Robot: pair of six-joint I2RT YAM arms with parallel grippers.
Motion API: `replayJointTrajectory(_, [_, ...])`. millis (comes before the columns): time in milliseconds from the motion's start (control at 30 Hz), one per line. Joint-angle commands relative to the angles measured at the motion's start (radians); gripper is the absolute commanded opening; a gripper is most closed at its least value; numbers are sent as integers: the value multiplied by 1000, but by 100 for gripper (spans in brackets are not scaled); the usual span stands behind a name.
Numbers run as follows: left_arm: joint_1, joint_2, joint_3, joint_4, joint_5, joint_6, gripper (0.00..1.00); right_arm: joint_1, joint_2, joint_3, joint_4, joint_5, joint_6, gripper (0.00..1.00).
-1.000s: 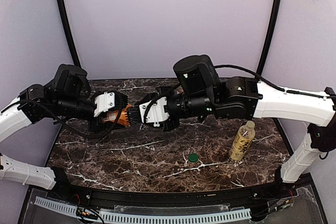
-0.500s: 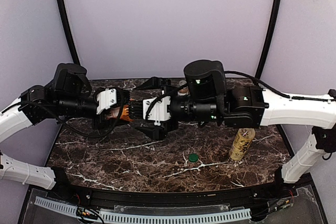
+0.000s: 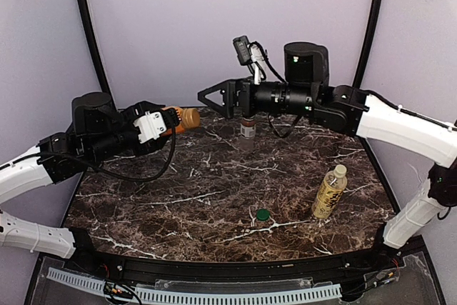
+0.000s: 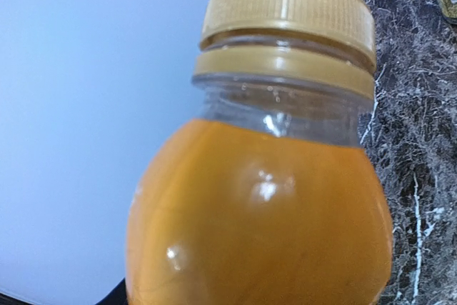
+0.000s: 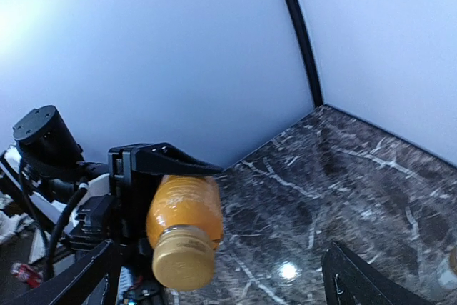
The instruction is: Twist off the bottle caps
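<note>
My left gripper is shut on the short orange bottle, held on its side above the back left of the table. Its tan cap is on and points right. The left wrist view is filled by that orange bottle and its cap. My right gripper stands open a little to the right of the cap, apart from it and holding nothing. The right wrist view looks onto the cap from between its wide fingers. The brownish bottle stands behind; the yellow-labelled bottle stands at the right.
A loose green cap lies on the dark marble table near the front middle. Pale walls close in the back and sides, with black poles in the back corners. The right arm spans the back right.
My right gripper opened, let go of the orange bottle's cap and drew back up and to the right. The left gripper lifted the bottle slightly; the cap stayed on.
</note>
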Motion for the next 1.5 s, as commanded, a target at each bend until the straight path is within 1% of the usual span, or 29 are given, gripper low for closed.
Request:
replayJointTrajectory(0, [-5, -24, -34, 161, -90, 103, 13, 12, 100, 74, 31, -172, 282, 98])
replayJointTrajectory(100, [-5, -25, -40, 172, -98, 111, 13, 11, 122, 85, 34, -181, 290, 96])
replayJointTrajectory(233, [-5, -27, -39, 176, -95, 112, 13, 10, 132, 81, 68, -200, 294, 81])
replayJointTrajectory(333, [-5, -25, -38, 173, -89, 112, 13, 9, 139, 79, 76, -208, 298, 67])
replayJointTrajectory(367, [-5, -25, -37, 172, -88, 112, 13, 7, 141, 77, 77, -214, 298, 65])
replayJointTrajectory(433, [-6, -25, -36, 169, -85, 112, 13, 5, 148, 78, 103, -227, 304, 63])
replayJointTrajectory(500, [-7, -23, -33, 170, -85, 113, 13, 2, 153, 80, 105, -235, 307, 62])
replayJointTrajectory(700, [-7, -21, -30, 169, -87, 112, 14, -1, 162, 89, 103, -246, 311, 55])
replayJointTrajectory(800, [-6, -20, -31, 170, -87, 113, 14, -2, 169, 92, 96, -249, 315, 53])
replayJointTrajectory(867, [-7, -19, -30, 170, -87, 113, 14, -2, 171, 93, 92, -249, 318, 45])
replayJointTrajectory(967, [-7, -21, -30, 171, -89, 112, 14, -3, 171, 95, 91, -249, 313, 23])
replayJointTrajectory(1033, [-7, -22, -31, 168, -89, 110, 14, -2, 170, 96, 87, -246, 302, 6])
replayJointTrajectory(1067, [-7, -22, -31, 165, -88, 103, 14, -3, 167, 99, 84, -246, 285, 0])
replayJointTrajectory(1100, [-7, -23, -28, 155, -81, 98, 14, -3, 165, 103, 71, -248, 266, 0])
replayJointTrajectory(1167, [-7, -25, -15, 105, -53, 69, 14, 4, 164, 118, 35, -263, 188, 0])
replayJointTrajectory(1233, [-7, -25, 10, 16, 4, 22, 14, 21, 159, 138, -2, -267, 66, 0])
replayJointTrajectory(1267, [-7, -23, 23, -63, 33, -13, 13, 34, 153, 144, -20, -261, -10, 0])
replayJointTrajectory(1300, [-7, -18, 44, -106, 92, -29, 13, 51, 143, 146, -39, -254, -112, 0])
replayJointTrajectory(1333, [-7, -16, 54, -177, 122, -67, 13, 70, 130, 142, -55, -253, -223, 0])
replayJointTrajectory(1367, [-7, -11, 72, -213, 177, -83, 12, 97, 114, 127, -66, -250, -377, 0])
replayJointTrajectory(1400, [-6, -9, 85, -273, 202, -106, 11, 124, 96, 105, -75, -243, -501, 0])
replayJointTrajectory(1433, [-6, -7, 89, -297, 256, -115, 11, 150, 77, 81, -76, -222, -610, 0])
replayJointTrajectory(1467, [-6, -6, 95, -339, 278, -125, 11, 174, 61, 54, -79, -195, -705, 0])
